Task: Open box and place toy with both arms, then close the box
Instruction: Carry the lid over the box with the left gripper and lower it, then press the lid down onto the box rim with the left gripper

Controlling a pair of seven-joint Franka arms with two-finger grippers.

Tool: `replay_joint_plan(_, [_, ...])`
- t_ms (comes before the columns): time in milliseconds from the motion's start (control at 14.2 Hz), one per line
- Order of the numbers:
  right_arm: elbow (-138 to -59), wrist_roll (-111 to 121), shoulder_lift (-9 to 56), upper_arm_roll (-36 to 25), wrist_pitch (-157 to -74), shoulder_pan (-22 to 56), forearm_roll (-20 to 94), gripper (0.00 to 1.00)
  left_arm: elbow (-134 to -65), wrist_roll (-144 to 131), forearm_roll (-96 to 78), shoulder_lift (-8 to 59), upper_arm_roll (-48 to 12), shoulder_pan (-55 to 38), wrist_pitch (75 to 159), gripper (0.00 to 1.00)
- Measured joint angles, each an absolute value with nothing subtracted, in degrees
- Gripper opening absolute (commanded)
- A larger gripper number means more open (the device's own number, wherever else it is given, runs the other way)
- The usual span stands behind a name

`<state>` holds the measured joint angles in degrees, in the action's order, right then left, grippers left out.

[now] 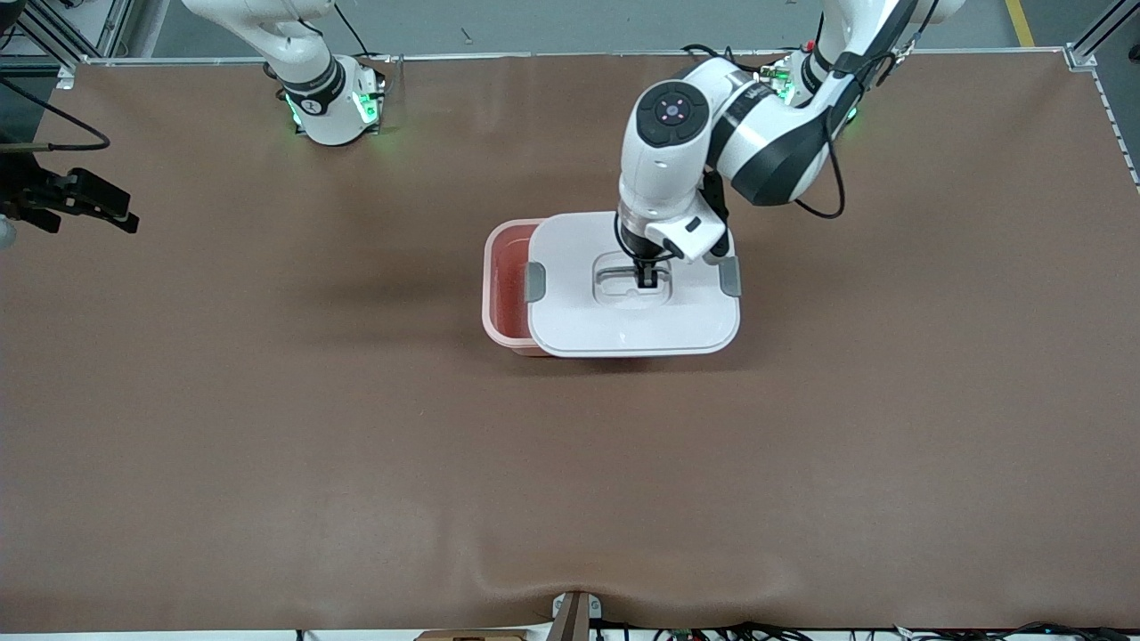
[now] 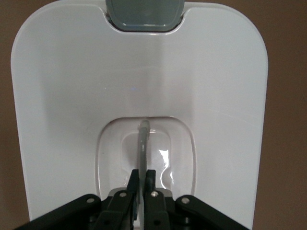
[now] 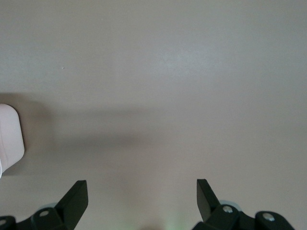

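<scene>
The box (image 1: 508,285) stands near the middle of the table (image 1: 267,427). Its white lid (image 1: 623,325) is shifted toward the left arm's end, so a strip of the pink inside shows at the other end. The left gripper (image 1: 647,278) is down in the lid's recess, its 2 jaws closed tight on the thin grey handle (image 2: 143,143) between them. The right gripper (image 3: 142,191) waits over bare table at the right arm's end, jaws wide apart and holding nothing.

right gripper (image 3: 142,199) fingers (image 3: 74,197) spread, bare table (image 3: 168,86)
</scene>
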<state>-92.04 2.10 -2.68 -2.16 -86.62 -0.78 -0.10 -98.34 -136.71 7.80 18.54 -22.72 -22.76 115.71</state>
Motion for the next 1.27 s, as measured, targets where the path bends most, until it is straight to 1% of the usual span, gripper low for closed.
replay_joint_plan(211, [-91.5,3.8,-2.7,-2.2,-85.2,-0.8,-0.1,1.0,-98.3,-138.0,7.8,18.6,-22.7,-24.5,115.9,0.0])
replay_joint_plan(492, [-91.2,6.8,-2.7,-2.6,-84.8,-1.1,1.7,1.0,-98.8,-138.4,7.8,19.2,-22.7,-25.8,118.5,0.0])
replay_joint_plan(844, [-90.9,7.1,-2.8,-2.7,-87.1,-1.6,3.7,1.0,-99.3,-138.5,7.9,19.3,-22.7,-26.5,120.3,0.0])
replay_joint_plan(1265, [-90.6,2.7,-3.7,-1.2,-83.6,-1.6,2.9,1.0,-100.0,-139.6,8.0,19.9,-22.8,-27.7,122.0,0.0])
